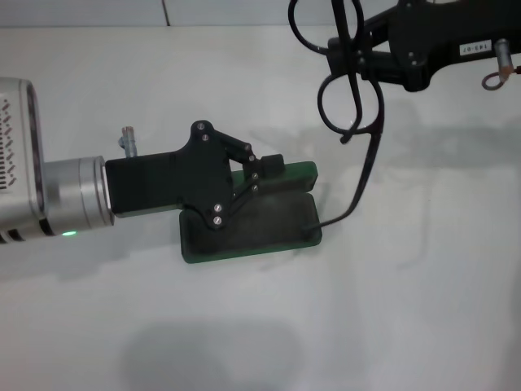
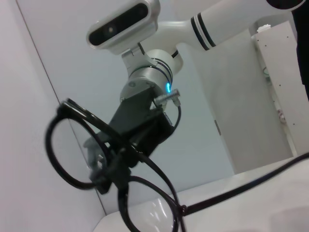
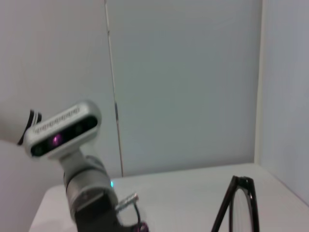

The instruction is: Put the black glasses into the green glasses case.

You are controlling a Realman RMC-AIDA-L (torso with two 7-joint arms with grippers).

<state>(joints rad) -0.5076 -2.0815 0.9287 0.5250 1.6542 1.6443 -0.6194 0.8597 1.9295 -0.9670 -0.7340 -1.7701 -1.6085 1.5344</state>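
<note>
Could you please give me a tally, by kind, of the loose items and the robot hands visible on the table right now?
Thin black-framed glasses, held up by the right hand: 1
Dark green oblong hard-shell glasses case, open on the white table: 1
Robot hands, left hand over the case, right hand above: 2
Total: 4

The left gripper (image 1: 264, 173) hovers above the open green glasses case (image 1: 285, 232), its fingers (image 1: 273, 164) clear of the lid's rim, covering much of the tray. Beyond those fingers, the black glasses (image 1: 350, 102) hang from the right gripper (image 1: 352, 55), one temple arm trailing down to the case's corner. The worktop (image 1: 407, 309) nearer than the case lies open.
</note>
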